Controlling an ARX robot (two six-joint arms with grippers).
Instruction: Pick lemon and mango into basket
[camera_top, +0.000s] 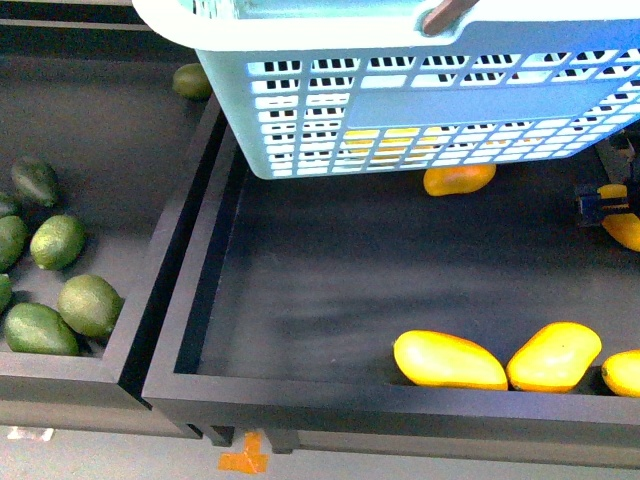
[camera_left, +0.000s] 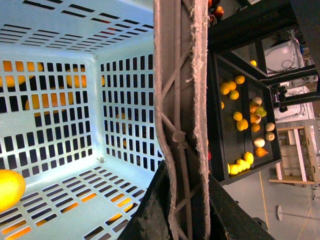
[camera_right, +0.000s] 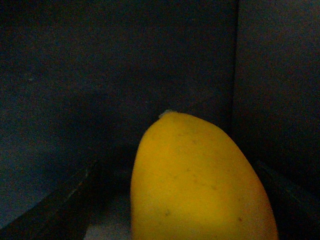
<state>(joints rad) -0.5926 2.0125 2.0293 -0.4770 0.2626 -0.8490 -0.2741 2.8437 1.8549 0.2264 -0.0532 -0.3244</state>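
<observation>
The pale turquoise basket (camera_top: 400, 100) hangs tilted over the back of the black tray. My left gripper (camera_left: 187, 220) is shut on its grey-brown handle (camera_left: 181, 100). Inside the basket, at the floor's edge, lies a yellow lemon (camera_left: 10, 189). In the right wrist view a mango (camera_right: 200, 180) fills the space between the open jaws, against the tray's dark corner. In the front view my right gripper (camera_top: 607, 205) is at the tray's right side, over that mango (camera_top: 625, 232). Another mango (camera_top: 459, 180) lies under the basket, and more mangoes (camera_top: 448, 361) lie at the front wall.
The black tray (camera_top: 300, 300) has raised walls all round. A second tray (camera_top: 90, 130) to the left holds several green fruits (camera_top: 57, 241). In the left wrist view, a far shelf tray (camera_left: 265, 160) carries mixed fruit.
</observation>
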